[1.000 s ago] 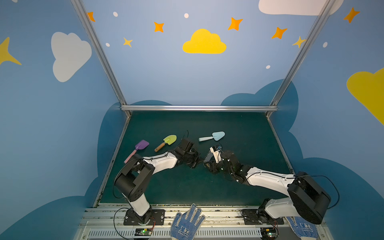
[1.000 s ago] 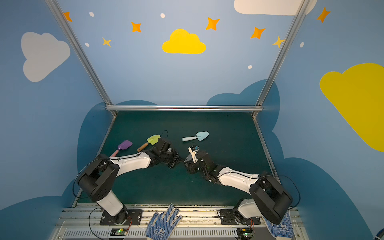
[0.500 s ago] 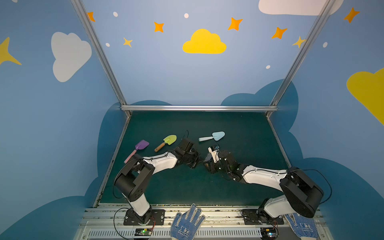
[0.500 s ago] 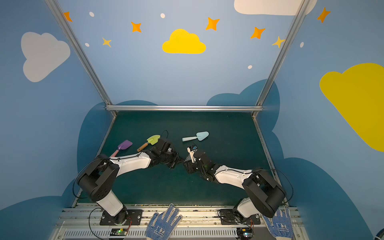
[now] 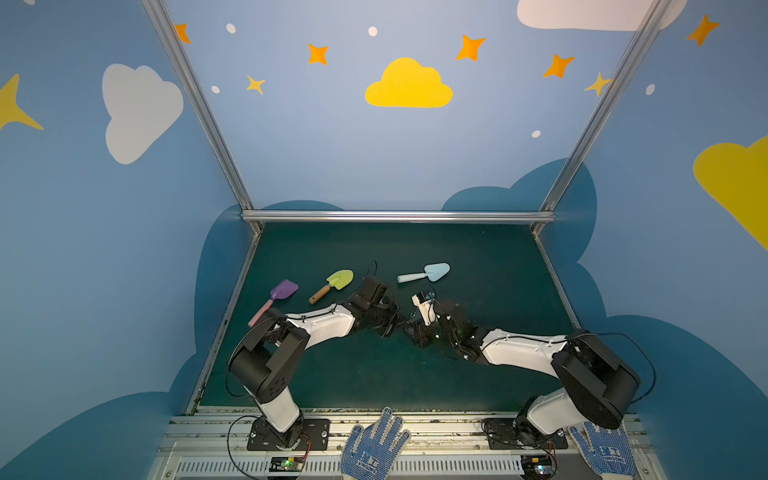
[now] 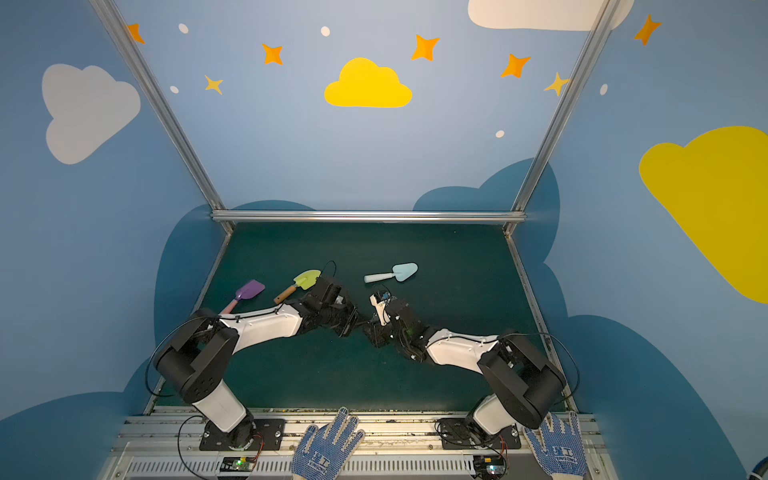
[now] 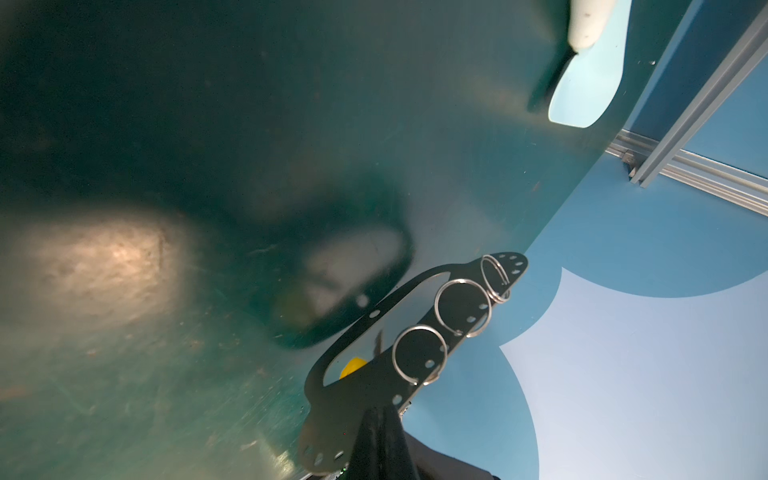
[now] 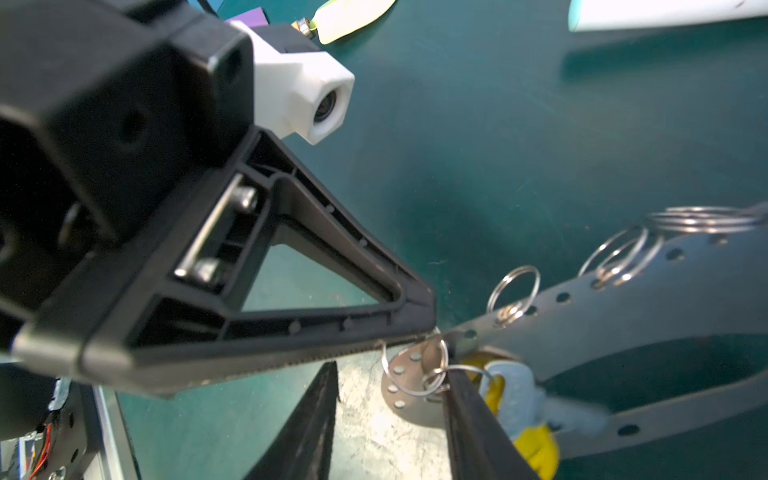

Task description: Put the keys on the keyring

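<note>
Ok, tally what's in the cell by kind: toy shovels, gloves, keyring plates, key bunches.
Toy shovels: 3 (purple shovel, yellow-green shovel, light blue shovel)
Work gloves: 2
Grey keyring: 1
Bunch of keys: 1
Total: 7

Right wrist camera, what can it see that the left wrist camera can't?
Only the right wrist view shows the silver key, the left arm's white camera and the yellow-green shovel. Only the left wrist view shows the blue wall with its pale cloud. Both show the grey keyring with its metal rings, pinched by the left pincer, plus the pale blue shovel.
</note>
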Controlling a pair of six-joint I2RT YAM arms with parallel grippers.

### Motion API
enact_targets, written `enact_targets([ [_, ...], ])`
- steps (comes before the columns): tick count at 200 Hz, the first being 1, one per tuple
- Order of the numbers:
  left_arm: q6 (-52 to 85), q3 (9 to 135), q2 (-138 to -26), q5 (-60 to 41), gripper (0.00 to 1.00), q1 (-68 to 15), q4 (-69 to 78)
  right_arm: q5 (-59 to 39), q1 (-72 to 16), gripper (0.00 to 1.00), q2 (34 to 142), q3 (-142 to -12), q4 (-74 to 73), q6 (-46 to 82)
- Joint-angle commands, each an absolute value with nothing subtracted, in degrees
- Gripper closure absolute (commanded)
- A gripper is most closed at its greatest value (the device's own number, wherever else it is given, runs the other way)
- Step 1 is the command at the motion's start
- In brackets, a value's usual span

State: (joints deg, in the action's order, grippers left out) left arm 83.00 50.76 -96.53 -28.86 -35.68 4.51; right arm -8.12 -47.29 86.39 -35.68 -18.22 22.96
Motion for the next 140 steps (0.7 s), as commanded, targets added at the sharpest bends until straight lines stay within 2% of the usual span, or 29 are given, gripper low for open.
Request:
enact_targets([
  [1,83.0,51.0,-94.7,-29.3,0.96,-35.9,5.3,-8.8,-47.0,0.64,85.6,-36.0,-18.3,21.8],
  [59,83.1,51.0,-94.7,-29.4,0.96,-35.9,5.4,-10.1,-45.5,0.90,84.3,-35.2,-18.3,21.5],
  [109,83.2,50.8,-94.4,-29.3,0.96,-35.8,5.3,-10.6,-44.8,1.00,83.7,-35.1,-18.0,21.6],
  [140,82.7,50.6,-94.5,-29.7,0.96,-35.2,5.0,-14.9,-43.6,1.00,81.8,-34.6,-16.7,20.9],
])
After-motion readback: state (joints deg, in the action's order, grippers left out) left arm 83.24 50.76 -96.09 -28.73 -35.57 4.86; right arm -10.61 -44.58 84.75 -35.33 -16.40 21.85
